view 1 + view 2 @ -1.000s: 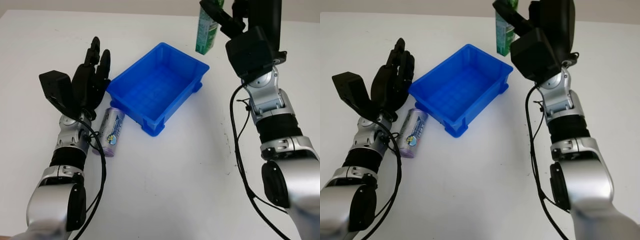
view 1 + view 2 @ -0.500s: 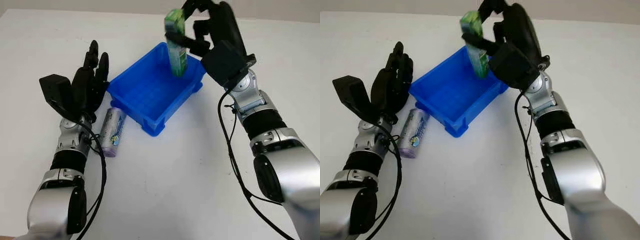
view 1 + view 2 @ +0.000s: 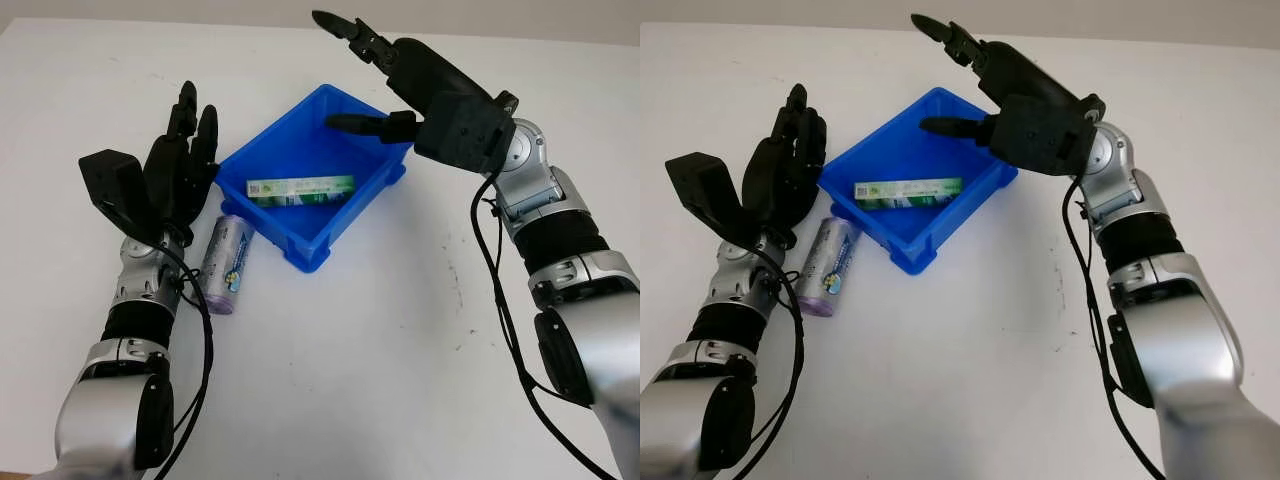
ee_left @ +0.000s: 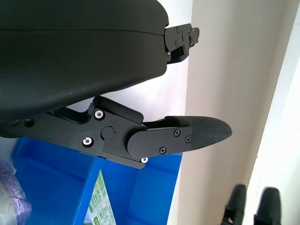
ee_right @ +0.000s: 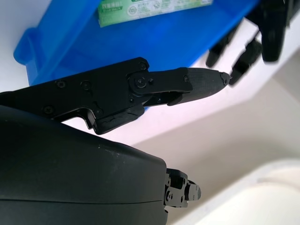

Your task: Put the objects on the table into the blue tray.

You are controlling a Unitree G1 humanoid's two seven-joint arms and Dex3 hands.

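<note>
Right hand [image 3: 400, 75], released and holding nothing, upper centre of the left eye view, above the far rim of the blue tray [image 3: 300, 255]. Green carton [image 3: 300, 189] flat inside the tray, mid-frame. Left hand [image 3: 180, 165] open at left, upright beside the tray. Purple-wrapped can [image 3: 225, 262] on the white desk [image 3: 380, 380], just below that hand, near the tray's left corner.

Left wrist view: tray wall [image 4: 47, 183] and carton end [image 4: 101, 206] at the lower left.

Right wrist view: carton [image 5: 150, 7] inside the tray [image 5: 70, 51] at the top.
</note>
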